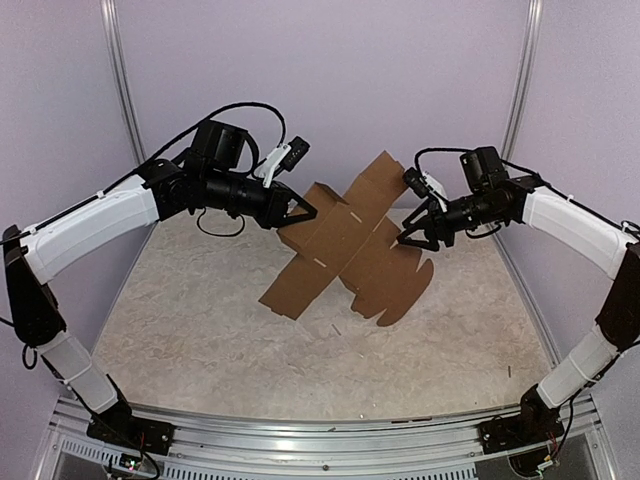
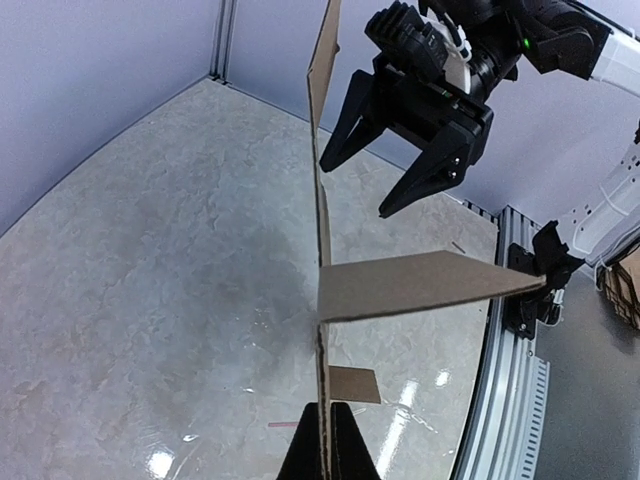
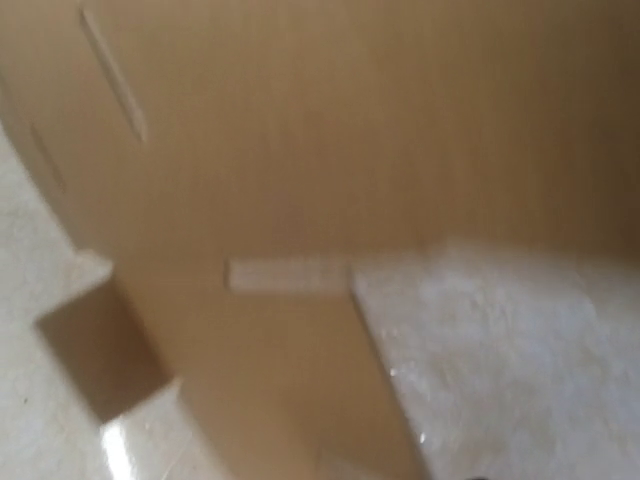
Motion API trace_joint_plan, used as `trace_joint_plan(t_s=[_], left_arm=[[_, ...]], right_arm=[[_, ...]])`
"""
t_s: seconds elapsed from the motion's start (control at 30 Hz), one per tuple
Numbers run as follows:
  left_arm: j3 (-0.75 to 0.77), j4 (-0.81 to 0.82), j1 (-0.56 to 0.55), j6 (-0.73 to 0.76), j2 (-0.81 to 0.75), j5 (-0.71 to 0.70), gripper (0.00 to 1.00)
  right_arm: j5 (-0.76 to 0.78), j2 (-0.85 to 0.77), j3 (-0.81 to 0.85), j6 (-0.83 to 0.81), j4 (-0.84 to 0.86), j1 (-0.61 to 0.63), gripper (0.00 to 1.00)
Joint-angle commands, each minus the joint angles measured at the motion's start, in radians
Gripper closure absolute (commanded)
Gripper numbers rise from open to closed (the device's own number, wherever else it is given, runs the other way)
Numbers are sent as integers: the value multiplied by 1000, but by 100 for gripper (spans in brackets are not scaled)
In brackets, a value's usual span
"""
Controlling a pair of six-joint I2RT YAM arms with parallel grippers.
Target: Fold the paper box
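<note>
The paper box [image 1: 345, 245] is a flat brown die-cut cardboard sheet with panels, flaps and rounded tabs, held tilted up over the table's middle. My left gripper [image 1: 303, 212] is shut on its upper left edge. In the left wrist view the sheet [image 2: 420, 285] stands edge-on between my shut left gripper [image 2: 327, 445]. My right gripper [image 1: 412, 237] is open, close against the sheet's right side. It also shows in the left wrist view [image 2: 353, 188], jaws spread beside the sheet's edge. The right wrist view is blurred and filled by cardboard [image 3: 300, 150]; its own fingers are hidden.
The beige speckled table top [image 1: 200, 330] lies under the sheet. Lavender walls close in the back and sides. A metal rail [image 1: 320, 430] runs along the near edge, with the arm bases on it.
</note>
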Motion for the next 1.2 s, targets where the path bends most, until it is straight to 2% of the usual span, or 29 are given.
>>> trace_joint_plan(t_s=[0.0, 0.2, 0.33, 0.53, 0.63, 0.73, 0.97, 1.17], left_arm=[[-35, 80, 6, -91, -25, 79, 100], [-79, 126, 20, -134, -51, 106, 100], [-120, 176, 41, -171, -71, 129, 100], [-150, 204, 57, -184, -77, 119, 100], [-157, 208, 62, -197, -73, 111, 100], [-161, 218, 70, -221, -68, 106, 100], [-190, 262, 103, -349, -54, 46, 100], [-245, 340, 136, -457, -11, 105, 100]], right_arm=[[15, 12, 22, 13, 73, 33, 40], [45, -9, 3, -42, 91, 48, 39], [-14, -11, -13, -64, 87, 60, 47], [-25, 0, -11, -67, 77, 88, 72], [-9, -12, -9, -72, 83, 90, 80], [21, -25, -9, -76, 89, 95, 95], [83, -57, -33, -130, 70, 148, 96], [164, -27, -56, -158, 68, 209, 91]])
